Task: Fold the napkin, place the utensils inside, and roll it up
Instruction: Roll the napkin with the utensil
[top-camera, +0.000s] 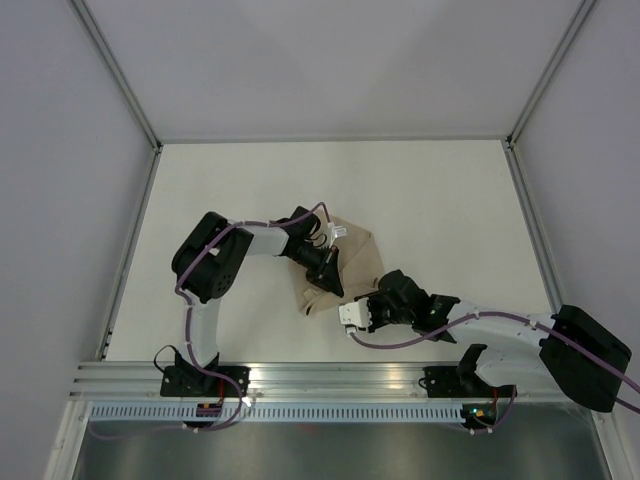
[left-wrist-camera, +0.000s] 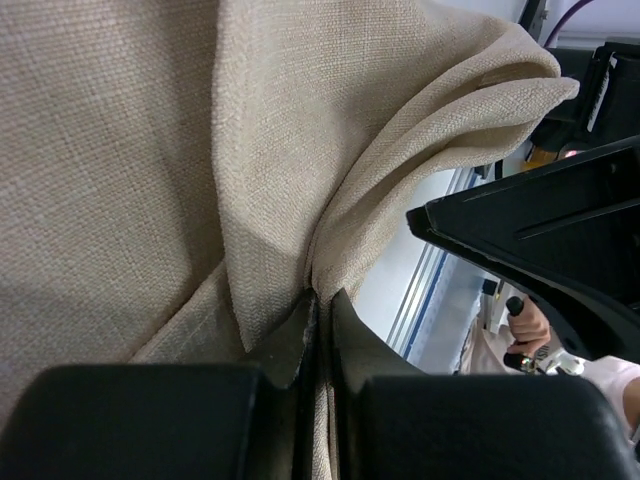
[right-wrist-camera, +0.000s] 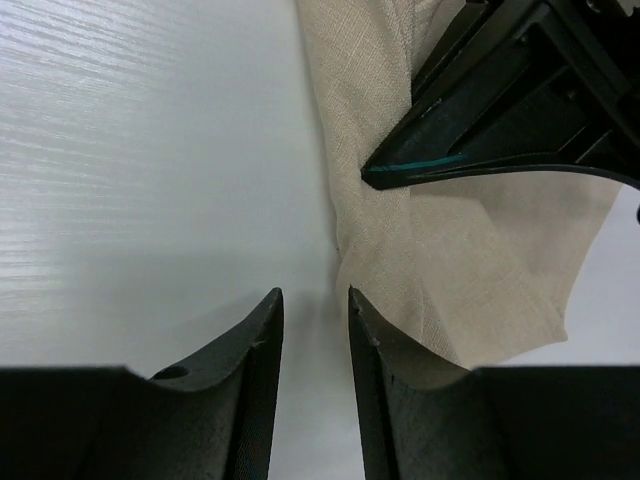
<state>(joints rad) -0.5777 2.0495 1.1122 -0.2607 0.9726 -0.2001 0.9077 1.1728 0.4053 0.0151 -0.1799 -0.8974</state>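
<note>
Napkin (left-wrist-camera: 130, 150), plain tan, in closed left pincer (left-wrist-camera: 320, 312); right pincer (right-wrist-camera: 315, 320) agape alongside.

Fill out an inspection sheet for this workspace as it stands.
Surface: white table, matte.
Job's things: napkin bunched and creased mid-table; utensils, nothing seen.
Clutter: nothing seen.
Grippers: left gripper, fingers shut on a napkin fold; right gripper, fingers apart over bare table beside the napkin's edge, holding nothing.
Cables: purple cables run along both arms.
Surroundings: white walls; aluminium rail at the near edge.
</note>
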